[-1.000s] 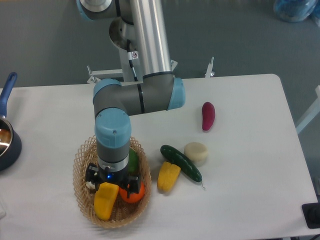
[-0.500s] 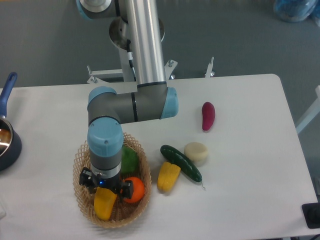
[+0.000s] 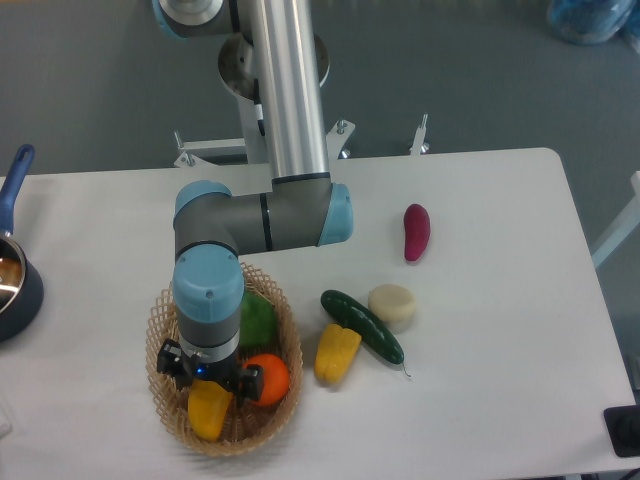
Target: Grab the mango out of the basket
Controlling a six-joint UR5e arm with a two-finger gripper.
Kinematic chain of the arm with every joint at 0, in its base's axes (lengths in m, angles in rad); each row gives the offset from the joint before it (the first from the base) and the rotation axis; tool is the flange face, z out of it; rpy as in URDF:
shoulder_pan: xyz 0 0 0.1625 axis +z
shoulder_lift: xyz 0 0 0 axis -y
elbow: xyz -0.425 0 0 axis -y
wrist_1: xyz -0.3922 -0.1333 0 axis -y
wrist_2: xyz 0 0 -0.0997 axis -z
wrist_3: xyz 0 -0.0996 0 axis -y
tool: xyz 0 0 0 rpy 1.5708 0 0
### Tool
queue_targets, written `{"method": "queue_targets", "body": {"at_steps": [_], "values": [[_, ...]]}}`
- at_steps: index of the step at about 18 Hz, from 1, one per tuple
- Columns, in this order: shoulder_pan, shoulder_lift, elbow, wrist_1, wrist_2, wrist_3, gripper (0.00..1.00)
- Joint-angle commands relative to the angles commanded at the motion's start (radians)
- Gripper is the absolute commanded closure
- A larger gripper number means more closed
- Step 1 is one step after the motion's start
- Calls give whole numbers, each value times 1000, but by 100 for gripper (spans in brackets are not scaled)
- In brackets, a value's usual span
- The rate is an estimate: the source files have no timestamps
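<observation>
The mango is a glossy yellow fruit lying in the front left of the light tan wicker basket. Its upper end is hidden under my gripper. The gripper points straight down over that end, and its dark fingers stand apart on either side of the fruit, so it is open. I cannot tell whether the fingers touch the mango. The arm's blue-capped wrist covers the back of the basket.
In the basket, a round orange fruit and a green item lie just right of the gripper. To the basket's right are a yellow corn piece, a cucumber, a pale round piece and a purple sweet potato. A dark pot sits at the left edge.
The gripper has shifted left across the basket, from above the orange fruit and mango to centred over the mango's upper end. The foods have not moved.
</observation>
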Motion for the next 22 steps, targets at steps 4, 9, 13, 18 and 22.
{"method": "queue_targets", "body": {"at_steps": [4,9,13,18,22], "values": [[0,0,-2,-2,11,-3,13],[0,6,-2,-3,17,-3,48],[-2,26,3,-3,14,3,63],[5,103,8,-2,15,9,63],[41,188,9,-2,24,116,63]]}}
